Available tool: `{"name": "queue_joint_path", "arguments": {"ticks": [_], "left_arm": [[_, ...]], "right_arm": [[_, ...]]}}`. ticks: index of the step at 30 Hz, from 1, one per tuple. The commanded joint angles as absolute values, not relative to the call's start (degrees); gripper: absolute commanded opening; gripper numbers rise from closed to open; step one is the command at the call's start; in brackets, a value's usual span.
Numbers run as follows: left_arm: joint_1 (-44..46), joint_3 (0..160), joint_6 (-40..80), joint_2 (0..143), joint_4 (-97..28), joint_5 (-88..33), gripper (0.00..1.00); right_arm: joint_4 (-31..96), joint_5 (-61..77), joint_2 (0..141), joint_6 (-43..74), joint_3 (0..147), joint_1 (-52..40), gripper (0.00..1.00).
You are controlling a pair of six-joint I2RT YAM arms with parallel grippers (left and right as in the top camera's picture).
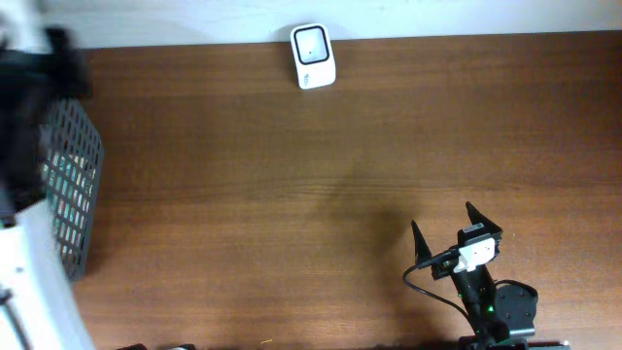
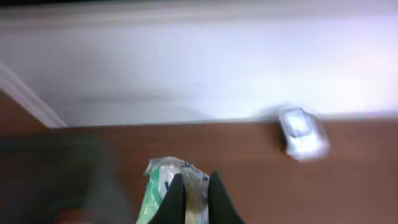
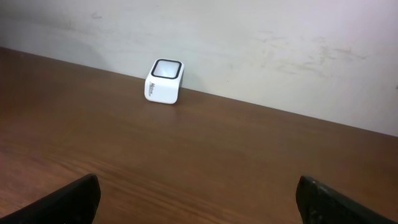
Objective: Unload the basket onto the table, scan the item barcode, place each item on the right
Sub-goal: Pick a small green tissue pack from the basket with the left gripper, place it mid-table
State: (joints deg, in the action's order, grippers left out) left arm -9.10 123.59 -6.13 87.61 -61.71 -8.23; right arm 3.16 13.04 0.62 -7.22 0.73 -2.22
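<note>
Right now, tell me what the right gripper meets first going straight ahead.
The right gripper probably crosses brown wooden table to the white wall; the small white scanner box sits left of that line.

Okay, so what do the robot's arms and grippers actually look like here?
Right gripper: black, two pointed fingers, a white block behind them, a black cable looping alongside, a small green light near the base. Left gripper: two slim black tapered fingers; its arm is a black-and-white blur overhead.
</note>
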Motion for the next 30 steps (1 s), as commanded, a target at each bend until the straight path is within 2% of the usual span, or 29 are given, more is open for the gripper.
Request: {"name": "queue_joint_path", "arguments": {"ticks": [1, 4, 7, 12, 19, 21, 23, 25, 26, 30], "left_arm": [[3.9, 120.3, -5.1, 93.7, -66.3, -9.1, 0.00], [12.1, 114.0, -4.8, 98.3, -66.5, -7.7, 0.00], [19.7, 103.6, -0.3, 106.1, -60.8, -6.7, 0.00], [26.7, 96.4, 2.0, 115.6, -53.1, -9.6, 0.00], [32.2, 96.4, 2.0, 125.2, -49.7, -9.7, 0.00], [32.4, 96.6, 2.0, 125.2, -49.5, -10.4, 0.33], [32.0, 98.7, 1.9, 124.4, -50.8, -10.5, 0.58], [30.0, 105.0, 1.7, 122.1, -54.9, -10.1, 0.90], [28.8, 108.2, 1.3, 121.0, -56.9, -10.1, 0.99], [19.9, 127.0, -0.6, 115.8, -67.5, -4.2, 0.99]], "right_arm": [[3.2, 13.5, 0.2, -6.6, 0.3, -1.8, 0.98], [3.2, 13.5, 0.2, -6.6, 0.3, -1.8, 0.98], [3.2, 13.5, 0.2, -6.6, 0.3, -1.8, 0.99], [3.2, 13.5, 0.2, -6.6, 0.3, -1.8, 0.98], [3.2, 13.5, 0.2, -6.6, 0.3, -1.8, 0.99], [3.2, 13.5, 0.2, -6.6, 0.3, -1.8, 0.99], [3.2, 13.5, 0.2, -6.6, 0.3, -1.8, 0.98], [3.2, 13.5, 0.2, -6.6, 0.3, -1.8, 0.98], [3.2, 13.5, 0.2, -6.6, 0.3, -1.8, 0.99], [3.2, 13.5, 0.2, -6.6, 0.3, -1.8, 0.99]]}}
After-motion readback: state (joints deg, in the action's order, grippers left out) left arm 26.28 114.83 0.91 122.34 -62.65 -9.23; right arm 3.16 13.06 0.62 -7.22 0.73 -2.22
